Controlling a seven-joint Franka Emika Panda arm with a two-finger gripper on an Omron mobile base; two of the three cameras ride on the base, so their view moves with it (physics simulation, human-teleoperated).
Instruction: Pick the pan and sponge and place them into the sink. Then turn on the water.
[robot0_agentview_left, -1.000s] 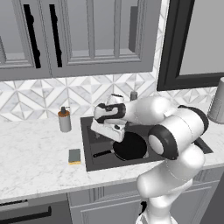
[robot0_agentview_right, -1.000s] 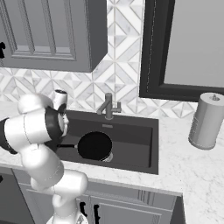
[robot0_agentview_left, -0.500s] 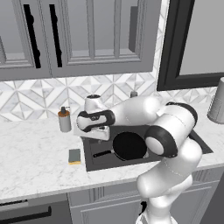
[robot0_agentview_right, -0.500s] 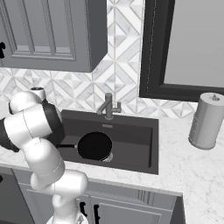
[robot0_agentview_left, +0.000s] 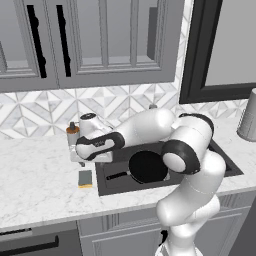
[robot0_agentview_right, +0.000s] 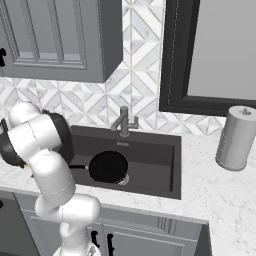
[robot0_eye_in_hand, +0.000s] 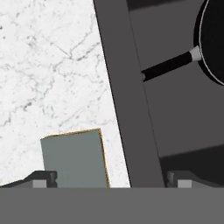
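While claw (robot0_eye_in_hand: 109, 179) gapes, sponge (robot0_eye_in_hand: 74, 158) lies below fingertips

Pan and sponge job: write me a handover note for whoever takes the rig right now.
Gripper: open, holding nothing, above the counter's edge beside the sink, sponge just below it.
Pan: lying in the sink, handle pointing toward the sponge side. Done.
Sponge: flat on the marble counter, just outside the sink rim, not yet grasped.
Faucet: no stream visible; water is off.
Left: lower onto the sponge, grip it, drop it in the sink, then turn on the water.
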